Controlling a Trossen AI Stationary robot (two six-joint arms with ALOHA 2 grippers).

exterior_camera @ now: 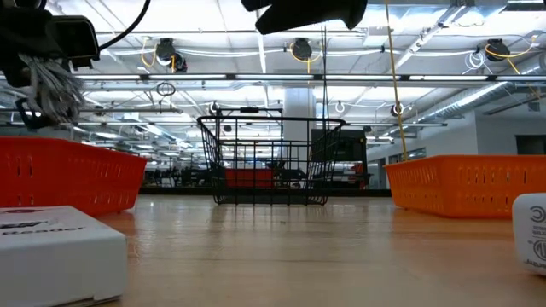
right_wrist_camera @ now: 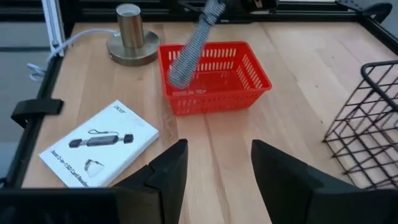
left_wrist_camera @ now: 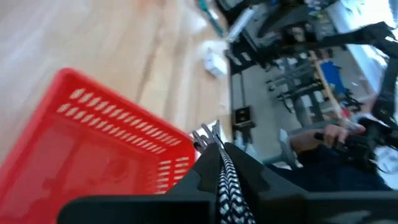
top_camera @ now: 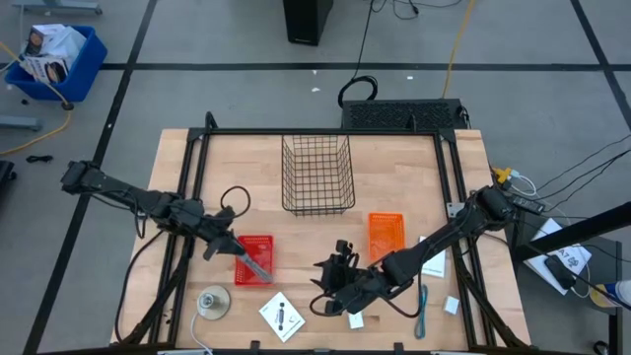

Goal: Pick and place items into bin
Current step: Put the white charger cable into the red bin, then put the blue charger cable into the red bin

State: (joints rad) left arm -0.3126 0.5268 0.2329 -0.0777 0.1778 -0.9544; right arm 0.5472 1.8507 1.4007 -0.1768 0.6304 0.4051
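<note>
From above: grey braided cable clamped tight in left gripper point(top_camera: 240, 254), hanging above red basket point(top_camera: 264, 243). Right gripper point(top_camera: 328, 292) partly open, holding nothing; white card point(top_camera: 282, 316) just beside it, toward the left arm.

From low down: "Reader" printed on a white box point(exterior_camera: 51, 247).

From right wrist: "acer" on the card, ahead of the open gripper.
</note>
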